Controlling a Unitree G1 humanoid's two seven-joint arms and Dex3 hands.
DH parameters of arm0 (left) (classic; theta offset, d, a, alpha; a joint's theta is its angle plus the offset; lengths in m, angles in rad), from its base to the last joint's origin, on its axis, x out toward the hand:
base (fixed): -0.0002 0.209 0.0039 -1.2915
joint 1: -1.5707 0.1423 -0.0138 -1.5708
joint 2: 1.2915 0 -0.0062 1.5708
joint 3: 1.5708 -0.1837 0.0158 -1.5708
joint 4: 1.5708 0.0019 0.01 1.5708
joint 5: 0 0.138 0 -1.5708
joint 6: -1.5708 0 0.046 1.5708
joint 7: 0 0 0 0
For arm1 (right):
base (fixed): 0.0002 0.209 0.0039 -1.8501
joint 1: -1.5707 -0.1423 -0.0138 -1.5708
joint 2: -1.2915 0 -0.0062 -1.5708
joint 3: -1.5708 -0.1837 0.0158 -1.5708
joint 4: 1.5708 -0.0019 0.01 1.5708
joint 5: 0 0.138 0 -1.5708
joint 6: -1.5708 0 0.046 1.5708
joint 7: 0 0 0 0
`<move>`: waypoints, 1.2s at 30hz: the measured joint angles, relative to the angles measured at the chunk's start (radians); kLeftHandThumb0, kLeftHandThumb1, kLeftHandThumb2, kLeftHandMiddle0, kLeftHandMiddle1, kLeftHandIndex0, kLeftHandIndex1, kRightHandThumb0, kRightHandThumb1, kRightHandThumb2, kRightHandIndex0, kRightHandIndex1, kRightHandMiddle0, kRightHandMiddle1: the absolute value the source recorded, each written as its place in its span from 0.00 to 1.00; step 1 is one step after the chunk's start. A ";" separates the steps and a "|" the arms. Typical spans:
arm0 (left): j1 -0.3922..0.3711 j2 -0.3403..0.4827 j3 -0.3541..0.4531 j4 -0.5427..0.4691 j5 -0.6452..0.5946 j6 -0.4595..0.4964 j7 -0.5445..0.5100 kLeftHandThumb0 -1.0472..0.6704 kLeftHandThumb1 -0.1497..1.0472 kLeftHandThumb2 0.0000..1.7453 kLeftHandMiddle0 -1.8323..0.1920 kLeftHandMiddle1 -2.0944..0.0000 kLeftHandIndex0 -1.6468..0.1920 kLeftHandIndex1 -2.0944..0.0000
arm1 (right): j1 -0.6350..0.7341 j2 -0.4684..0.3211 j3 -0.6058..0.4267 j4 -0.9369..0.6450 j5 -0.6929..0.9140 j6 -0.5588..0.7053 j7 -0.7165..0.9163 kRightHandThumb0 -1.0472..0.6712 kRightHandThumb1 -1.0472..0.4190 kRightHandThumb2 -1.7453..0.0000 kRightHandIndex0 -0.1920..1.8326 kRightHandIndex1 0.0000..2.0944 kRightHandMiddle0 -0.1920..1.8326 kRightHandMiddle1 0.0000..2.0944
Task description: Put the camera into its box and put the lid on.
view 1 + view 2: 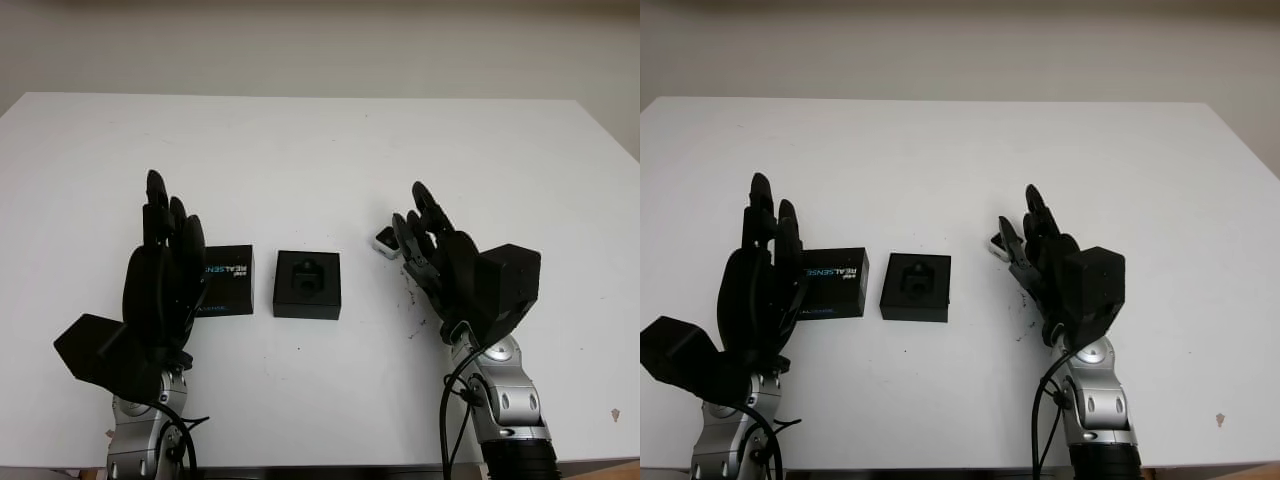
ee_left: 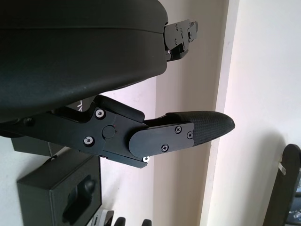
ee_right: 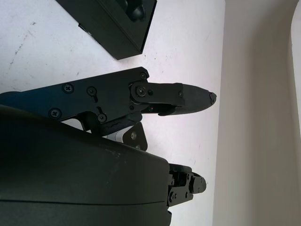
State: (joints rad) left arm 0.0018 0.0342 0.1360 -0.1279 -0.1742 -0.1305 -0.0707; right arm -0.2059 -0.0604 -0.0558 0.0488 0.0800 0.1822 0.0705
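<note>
Open box (image 1: 307, 285) mid-table; lid (image 1: 227, 280) just left beside empty, open left hand (image 1: 165, 275); camera (image 1: 385, 241) right, by empty, open right hand (image 1: 430, 250)

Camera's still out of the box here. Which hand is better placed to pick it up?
The right hand, open, is just beside the small white camera. The left hand, also open, is over the lid, with the open box between it and the camera.

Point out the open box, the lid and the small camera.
open box (image 1: 307, 285): left eye view, on its black foam insert.
lid (image 1: 227, 279): left eye view, on its printed top face.
small camera (image 1: 385, 241): left eye view, on its white body beside the right hand's fingers.
</note>
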 measured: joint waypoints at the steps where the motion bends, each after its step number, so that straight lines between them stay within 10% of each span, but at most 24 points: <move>1: -0.001 0.000 0.000 0.000 -0.001 0.000 0.000 0.21 1.00 0.32 1.00 1.00 1.00 1.00 | -0.002 0.000 0.000 0.000 0.001 0.000 -0.001 0.28 0.00 0.78 0.09 0.03 0.11 0.03; 15: -0.011 0.012 0.008 0.005 -0.001 0.002 -0.008 0.22 1.00 0.31 1.00 1.00 1.00 1.00 | -0.037 0.001 -0.010 0.025 0.004 -0.042 0.000 0.28 0.01 0.93 0.14 0.05 0.14 0.04; 21: -0.010 0.014 0.012 0.013 0.000 -0.007 -0.009 0.22 1.00 0.32 1.00 1.00 1.00 1.00 | -0.237 -0.192 -0.047 0.124 0.012 -0.156 0.194 0.32 0.14 0.99 0.17 0.06 0.18 0.07; 27: -0.010 0.011 0.010 0.012 -0.001 -0.006 -0.008 0.21 1.00 0.33 1.00 1.00 1.00 1.00 | -0.524 -0.417 0.014 0.349 -0.126 -0.347 0.373 0.34 0.25 0.98 0.28 0.12 0.12 0.40; 36: -0.010 0.010 0.006 0.013 0.000 -0.005 -0.006 0.21 1.00 0.33 1.00 1.00 1.00 1.00 | -0.745 -0.541 0.259 0.678 -0.482 -0.603 0.404 0.33 0.25 0.97 0.31 0.06 0.30 0.10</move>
State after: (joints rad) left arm -0.0083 0.0444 0.1419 -0.1149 -0.1742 -0.1354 -0.0767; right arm -0.9512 -0.6018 0.2031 0.7264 -0.4023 -0.4203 0.4744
